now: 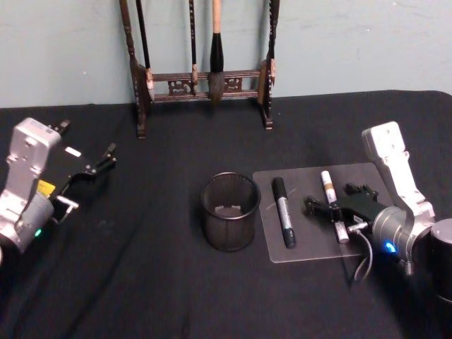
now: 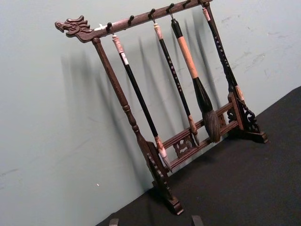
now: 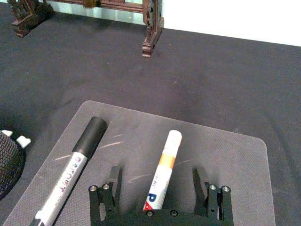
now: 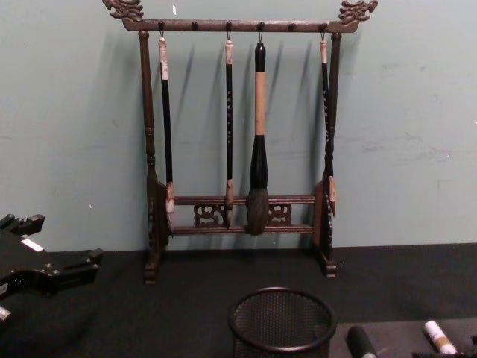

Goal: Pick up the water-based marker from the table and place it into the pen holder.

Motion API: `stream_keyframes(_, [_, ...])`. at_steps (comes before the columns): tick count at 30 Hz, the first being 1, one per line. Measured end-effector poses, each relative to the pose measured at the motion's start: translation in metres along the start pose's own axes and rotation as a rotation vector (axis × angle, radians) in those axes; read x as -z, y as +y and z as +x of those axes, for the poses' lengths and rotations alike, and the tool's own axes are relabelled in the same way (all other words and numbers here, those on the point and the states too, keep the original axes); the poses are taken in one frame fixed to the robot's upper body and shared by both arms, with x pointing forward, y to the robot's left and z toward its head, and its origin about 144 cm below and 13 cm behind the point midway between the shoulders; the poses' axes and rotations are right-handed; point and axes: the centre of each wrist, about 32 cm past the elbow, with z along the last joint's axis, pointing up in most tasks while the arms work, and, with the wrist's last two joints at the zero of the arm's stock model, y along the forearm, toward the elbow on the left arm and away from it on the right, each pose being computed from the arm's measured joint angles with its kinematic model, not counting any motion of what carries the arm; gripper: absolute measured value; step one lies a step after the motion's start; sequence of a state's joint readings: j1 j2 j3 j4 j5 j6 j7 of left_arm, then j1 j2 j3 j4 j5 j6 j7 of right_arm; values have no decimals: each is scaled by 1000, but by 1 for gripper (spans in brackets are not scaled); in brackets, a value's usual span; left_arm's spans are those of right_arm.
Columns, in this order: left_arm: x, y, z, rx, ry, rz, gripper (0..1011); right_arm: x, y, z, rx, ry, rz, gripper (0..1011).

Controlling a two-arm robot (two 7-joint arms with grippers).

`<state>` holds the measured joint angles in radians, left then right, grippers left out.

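The water-based marker (image 1: 329,189) (image 3: 164,172) (image 4: 440,337), white with an orange band, lies flat on a translucent grey mat (image 1: 311,247) (image 3: 225,150) on the right side of the bench (image 1: 141,282). Its capped end points towards the back wall.

The right hand (image 1: 330,198) (image 3: 157,173) is low over the mat and straddles the near half of that marker. It is open, with one finger on either side of the barrel and a clear gap between each finger and the marker.

A second marker (image 1: 284,210) (image 3: 70,172) (image 4: 360,343), with a black cap and a grey body, lies on the same mat. It is roughly parallel to the white one, on its left and apart from it, outside the hand's fingers.

The pen holder (image 1: 227,229) (image 3: 9,162) (image 4: 282,321) stands upright on the black cloth just left of the mat. It is a round black mesh cup with something small and pale lying on its bottom.

Behind the cup, against the pale wall, stands a dark wooden brush rack (image 1: 205,78) (image 2: 188,136) (image 3: 153,28) (image 4: 238,201) with carved ends. Four brushes hang from its top bar.

The left hand (image 1: 86,145) (image 4: 63,239) is held above the cloth at the far left of the bench, well apart from the cup and the mat. Its fingers are spread and hold nothing, and they point towards the rack.
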<state>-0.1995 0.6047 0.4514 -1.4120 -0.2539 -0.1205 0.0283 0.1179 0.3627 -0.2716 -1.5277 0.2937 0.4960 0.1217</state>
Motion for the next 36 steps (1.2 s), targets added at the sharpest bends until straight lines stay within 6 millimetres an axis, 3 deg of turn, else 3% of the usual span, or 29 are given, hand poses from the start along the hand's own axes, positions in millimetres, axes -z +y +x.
stream_keyframes(23, [0,0,0,0,0,0,1001,1,0,0,0,-2,-5,993])
stream_keyframes(28, [0,0,0,0,0,0,1001,1,0,0,0,-2,-5,903])
stream_keyframes(36, [0,0,0,0,0,0,1001,1,0,0,1,-1,-5,678])
